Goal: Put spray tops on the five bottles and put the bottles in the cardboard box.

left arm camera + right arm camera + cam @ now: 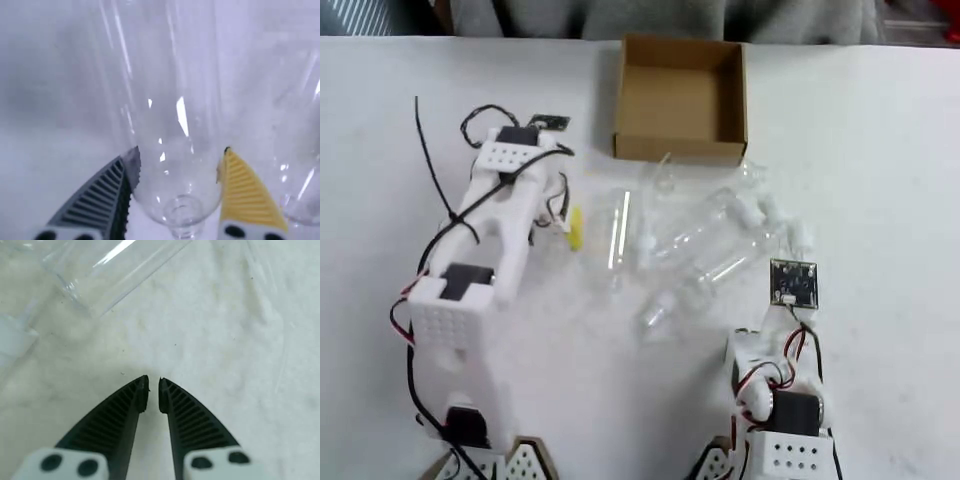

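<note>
The left gripper (179,155) has its jaws spread, 1 grey and 1 yellow, with a clear bottle (165,100) lying between them, its open neck toward the wrist. Both tips sit right at the bottle's shoulders. Whether they already touch the plastic I cannot tell, because the clear wall hides the contact line.

In the high view that bottle lies on the table (880,150) at the left edge of a loose heap of clear bottles (710,245). The heap is just in front of the cardboard box (678,148), which has no bottle in it yet. Small white spray tops (762,210) lie among the heap, none fitted as far as I can see. The right gripper (153,387) hangs low over the table beside the heap, its jaws pressed almost together on nothing.

The step in hand looks like taking hold of the first bottle. To do it well, the left jaws should close squarely across the round body, not on the sloping shoulder, where smooth plastic would likely squirt out. Pressure should be modest, since thin walls probably buckle. The neck should be kept free and turned toward the right arm, which must part its jaws before fetching a top. Lifting the bottle away from its neighbours first would avoid dragging them.
</note>
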`<state>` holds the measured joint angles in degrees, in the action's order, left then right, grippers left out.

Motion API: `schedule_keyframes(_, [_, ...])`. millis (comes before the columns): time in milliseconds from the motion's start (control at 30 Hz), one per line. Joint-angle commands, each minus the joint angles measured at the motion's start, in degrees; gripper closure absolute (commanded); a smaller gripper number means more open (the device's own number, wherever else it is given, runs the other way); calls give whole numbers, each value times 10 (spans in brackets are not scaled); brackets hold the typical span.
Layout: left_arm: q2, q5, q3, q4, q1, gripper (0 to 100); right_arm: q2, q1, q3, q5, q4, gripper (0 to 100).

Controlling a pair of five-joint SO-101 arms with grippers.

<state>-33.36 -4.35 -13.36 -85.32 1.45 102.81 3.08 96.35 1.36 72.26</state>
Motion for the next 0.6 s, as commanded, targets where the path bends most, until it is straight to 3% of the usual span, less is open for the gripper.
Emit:
schedule_keyframes(0, [98, 24, -25, -38, -1, 801, 3, 6, 5, -3, 3, 981])
schedule_keyframes(133, [162, 62, 8, -77, 17, 801, 3, 6, 5, -4, 3, 981])
schedule_keyframes(333, [292, 323, 155, -107, 46, 801, 3, 6, 5, -4, 3, 981])
schedule_keyframes(467, [371, 524, 291, -34, 37, 797, 3, 6, 5, -4, 3, 981])
schedule_keyframes(567, [416, 632, 389, 7, 38, 797, 3, 6, 5, -4, 3, 981])
